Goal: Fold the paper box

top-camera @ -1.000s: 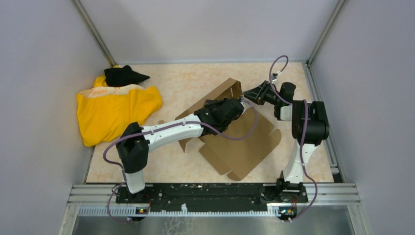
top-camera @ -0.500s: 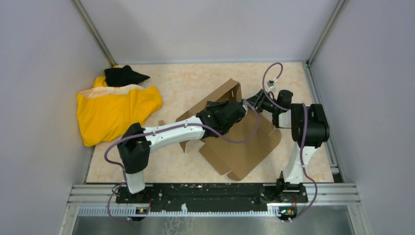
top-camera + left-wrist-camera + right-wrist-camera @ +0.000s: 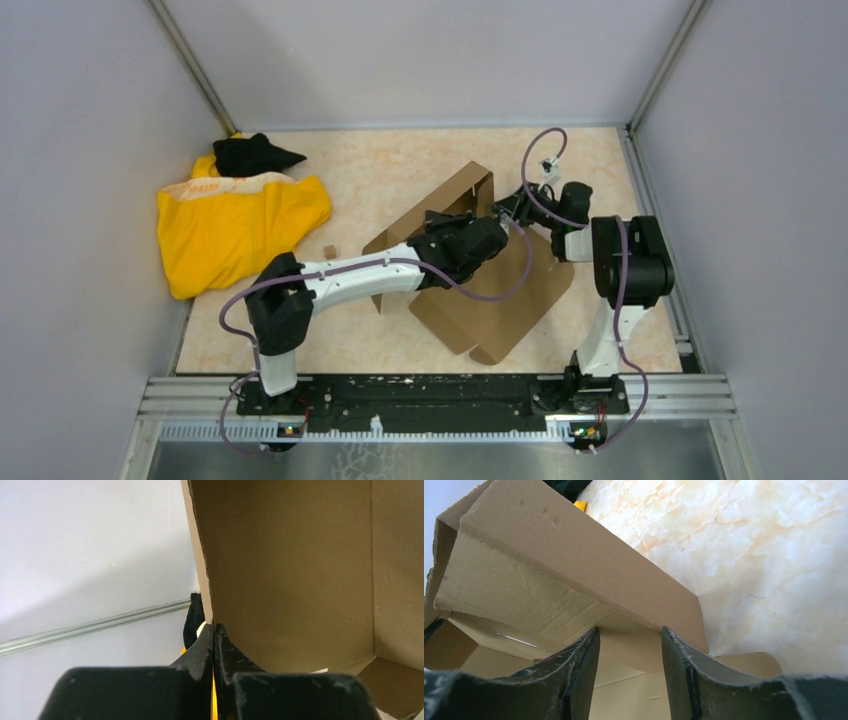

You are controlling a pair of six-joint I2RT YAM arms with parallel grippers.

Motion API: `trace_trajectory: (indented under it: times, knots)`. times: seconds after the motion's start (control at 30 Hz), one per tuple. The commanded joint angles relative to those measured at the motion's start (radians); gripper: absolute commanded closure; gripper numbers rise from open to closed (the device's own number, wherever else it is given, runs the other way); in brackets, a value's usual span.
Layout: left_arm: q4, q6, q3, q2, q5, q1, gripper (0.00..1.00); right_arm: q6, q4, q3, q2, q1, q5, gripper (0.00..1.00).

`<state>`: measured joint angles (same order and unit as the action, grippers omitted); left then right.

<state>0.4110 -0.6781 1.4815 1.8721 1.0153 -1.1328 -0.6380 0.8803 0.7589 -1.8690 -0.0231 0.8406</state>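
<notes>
Since a moment ago our right arm has swung in closer to the box (image 3: pixel 510 300), and our left arm has pulled its elbow back a little. The tall wall of the box is standing up as before.

We count one box, one yellow cloth (image 3: pixel 230 230), one black cloth (image 3: pixel 250 153) and one tiny cardboard scrap (image 3: pixel 329 251). We have two arms, each with one gripper.

Our left arm lies low and stretched across the worktop (image 3: pixel 400 165) to the middle of the box. Its left gripper (image 3: pixel 213 630) is clenched, and the thin edge of the tall wall runs right into its tips, so it is pinching the box. Our right arm stands bent at the right side and reaches left. Its right gripper (image 3: pixel 629 632) has its fingers (image 3: pixel 584 655) apart, with the low edge of a folded wall lying across the gap. It is not squeezing anything.

The box sits in the middle of the worktop, a bit to the right. It is plain brown cardboard, flat and smooth, with fold lines, flaps and rough cut edges. One part lies flat and one wall stands up. The worktop looks like pale marble. Both cloths are soft and crumpled, at the far left, with the black one touching the yellow one. The scrap lies between the yellow cloth and the box.
</notes>
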Motion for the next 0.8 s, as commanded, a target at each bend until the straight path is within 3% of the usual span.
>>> trace_trajectory:
  times: [0.0, 0.43, 0.77]
  knots:
    - [-0.025, -0.015, -0.022, 0.025, -0.055, -0.021, 1.0, 0.108, 0.042, 0.022, 0.051, -0.028, -0.038, 0.5]
    - [-0.058, -0.043, -0.021, 0.03, -0.078, -0.021, 1.0, 0.112, 0.231, 0.035, -0.012, -0.044, -0.018, 0.43]
    - [-0.06, -0.051, -0.016, 0.028, -0.097, -0.021, 1.0, 0.124, 0.25, 0.091, -0.086, -0.071, -0.017, 0.4]
